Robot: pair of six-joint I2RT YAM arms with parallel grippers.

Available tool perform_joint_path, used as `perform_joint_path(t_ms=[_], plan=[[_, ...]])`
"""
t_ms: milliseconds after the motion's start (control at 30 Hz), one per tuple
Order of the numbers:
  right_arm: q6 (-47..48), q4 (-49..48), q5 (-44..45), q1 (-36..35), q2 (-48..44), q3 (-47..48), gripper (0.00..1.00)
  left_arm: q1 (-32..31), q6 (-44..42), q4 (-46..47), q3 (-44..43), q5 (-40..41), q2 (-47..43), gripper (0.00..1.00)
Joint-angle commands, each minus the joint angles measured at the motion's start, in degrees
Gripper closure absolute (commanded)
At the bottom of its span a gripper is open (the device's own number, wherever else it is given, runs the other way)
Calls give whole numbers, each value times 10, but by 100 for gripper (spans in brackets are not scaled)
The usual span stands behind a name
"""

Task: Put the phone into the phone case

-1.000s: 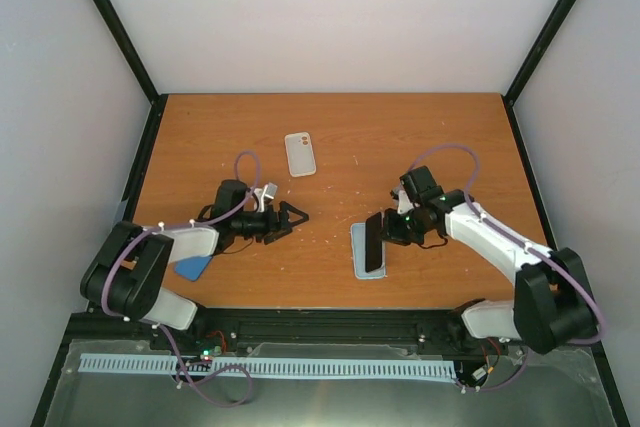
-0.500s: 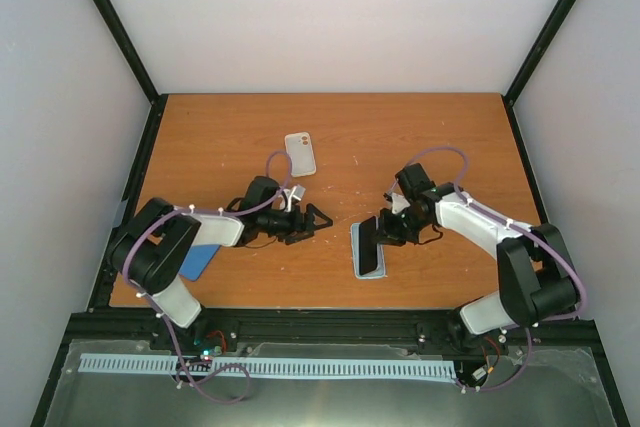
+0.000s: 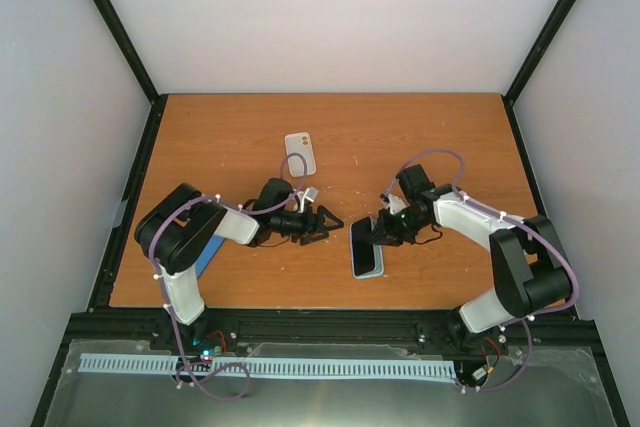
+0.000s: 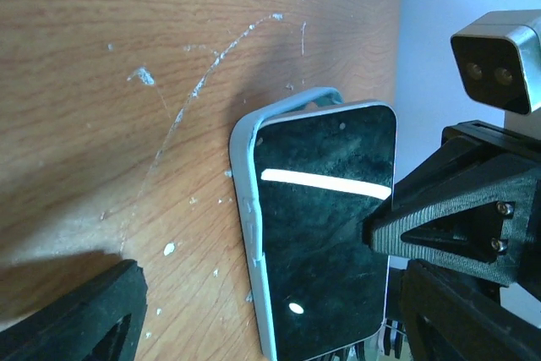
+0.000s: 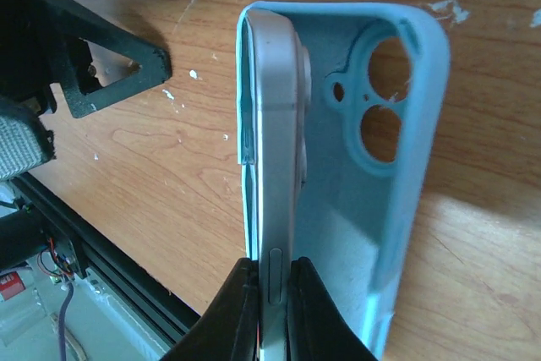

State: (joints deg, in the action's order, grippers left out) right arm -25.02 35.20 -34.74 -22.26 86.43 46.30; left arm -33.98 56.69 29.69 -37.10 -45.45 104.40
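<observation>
Since a second ago the left gripper (image 3: 330,224) has been moved much closer to the phone (image 3: 366,246), and the phone has been tipped lower, so more of its black face is seen from above. The phone is laid over the case (image 5: 342,217) near the front edge of the table (image 3: 220,127), a bit right of the middle. It is not yet flat inside. One long edge is tucked against a side wall of the case, while the other long edge is lifted up. That lifted edge is pinched by the right gripper (image 5: 269,289), whose fingers (image 5: 239,314) are pressed tight on the thin side of the phone. In the right wrist view the round camera holes of the case are left uncovered, and wood is seen through them. The left gripper is spread wide and nothing is gripped by it. In the left wrist view one of its fingers is seen low on the left over bare wood, and the other is seen low on the right, beside the phone. A bright strip of light is mirrored on the black glass. A white case (image 3: 300,153) with two orange dots is laid flat farther back, well apart from the phone. A darker blue case (image 3: 207,259) is partly hidden under the left arm.
</observation>
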Motion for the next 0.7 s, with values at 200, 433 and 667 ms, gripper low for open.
perform_joint_path(t_ms=[200, 433, 667], plan=[[4, -120, 49, -4, 65, -35, 97, -18, 5, 16, -31, -1, 35, 25], [-4, -140, 65, -4, 73, -51, 97, -36, 5, 10, -49, 2, 53, 37], [1, -112, 119, -4, 64, -44, 84, -51, 6, 7, -64, 12, 71, 51]])
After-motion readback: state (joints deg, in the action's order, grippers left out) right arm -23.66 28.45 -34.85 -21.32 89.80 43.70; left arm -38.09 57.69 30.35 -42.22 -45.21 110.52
